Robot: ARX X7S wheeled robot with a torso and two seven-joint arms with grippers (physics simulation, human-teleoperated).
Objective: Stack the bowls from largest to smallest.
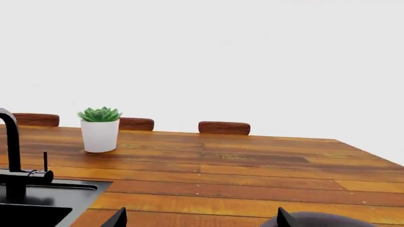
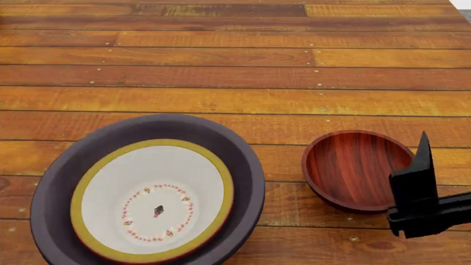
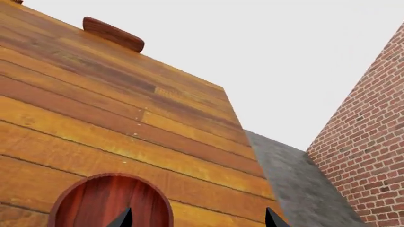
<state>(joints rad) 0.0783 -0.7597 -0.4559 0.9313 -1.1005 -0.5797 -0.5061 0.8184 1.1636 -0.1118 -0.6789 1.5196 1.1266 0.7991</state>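
- The right gripper (image 2: 421, 165) was seen nearest the camera in the head view, at the near right of the table (image 2: 220, 83); its dark finger stood just at the right rim of the red-brown bowl (image 2: 357, 168), apparently at or over that rim.
- In the right wrist view two finger tips were seen set wide apart, with the red-brown bowl (image 3: 110, 201) partly between them, toward one tip; the claw was judged wide, with nothing held.
- The red-brown bowl was seen upright on the planks, being round and so without a long axis, just to the right of the dark bowl (image 2: 52, 182) and apart from it by a narrow strip of wood.
- The white bowl (image 2: 154, 199) was already seated inside the dark bowl, so only the smallest was judged left to be stacked.
- The coming move was judged to turn on this: the stack lay to the left of the right claw, and the right arm was the nearer one to the small bowl.
- The left gripper (image 1: 198, 220) was shown only by two tips in its wrist view, spread wide and empty, with the dark bowl's rim (image 1: 328, 220) beside one of them.
- Beyond the bowls much bare planking was seen, giving room to lift and carry; the table's right edge dropped to a grey floor (image 3: 296, 184) near a brick wall (image 3: 372, 142).
- In the left wrist view, a potted plant (image 1: 100, 128), a black tap (image 1: 13, 156) and sink (image 1: 44, 203), and chair backs (image 1: 224, 127) were seen.
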